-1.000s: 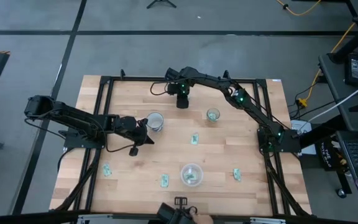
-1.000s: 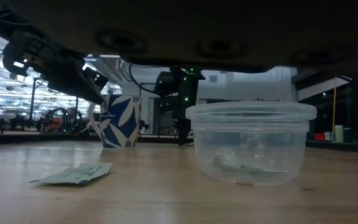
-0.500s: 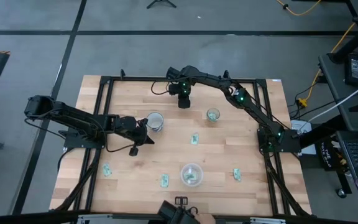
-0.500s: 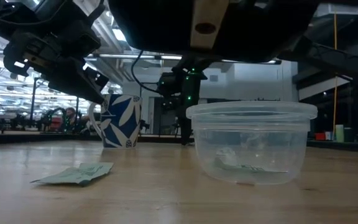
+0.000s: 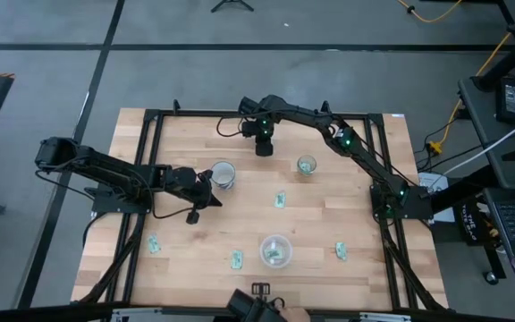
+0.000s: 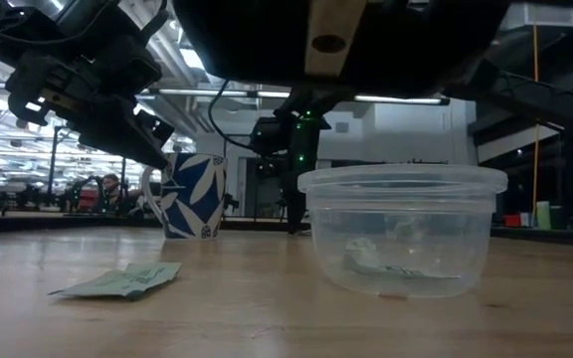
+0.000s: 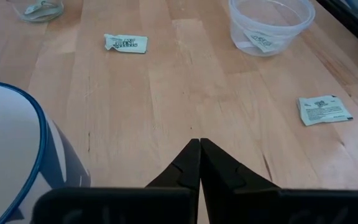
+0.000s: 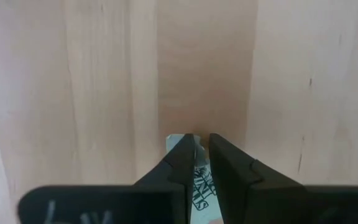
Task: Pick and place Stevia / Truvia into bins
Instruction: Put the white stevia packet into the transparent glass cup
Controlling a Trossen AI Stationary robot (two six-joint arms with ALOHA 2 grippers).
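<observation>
My right gripper [image 5: 262, 148] reaches to the table's far side and points down, closing on a green and white Stevia sachet [image 8: 202, 183]. My left gripper [image 7: 199, 144] is shut and empty, hovering beside a blue and white mug [image 5: 224, 174]. The clear round container [image 5: 275, 251] near the table's near edge holds a sachet [image 7: 263, 41]. The small glass cup [image 5: 306, 165] also holds one. Loose sachets lie flat on the wood at mid-table [image 5: 280, 199], near left [image 5: 154, 244], beside the container [image 5: 237, 260] and near right [image 5: 340, 251]. My right gripper is closing on the sachet between its two fingers [image 8: 182, 158], coming from above and pointing down. The sachet's edge [image 8: 176, 141] shows just beside the fingertips, and its printed part runs back between the fingers. Whether it is lifted off the wood I cannot tell.
The mug [image 6: 192, 194] stands right beside my left gripper. A black metal frame [image 5: 150, 116] runs round the table top. A dark object hangs close above the low camera. Bare wood [image 7: 166, 81] lies between the mug, the cup and the container.
The dark object close above the low camera has shifted, and more of the left arm now shows beneath it. Both arms have kept still.
</observation>
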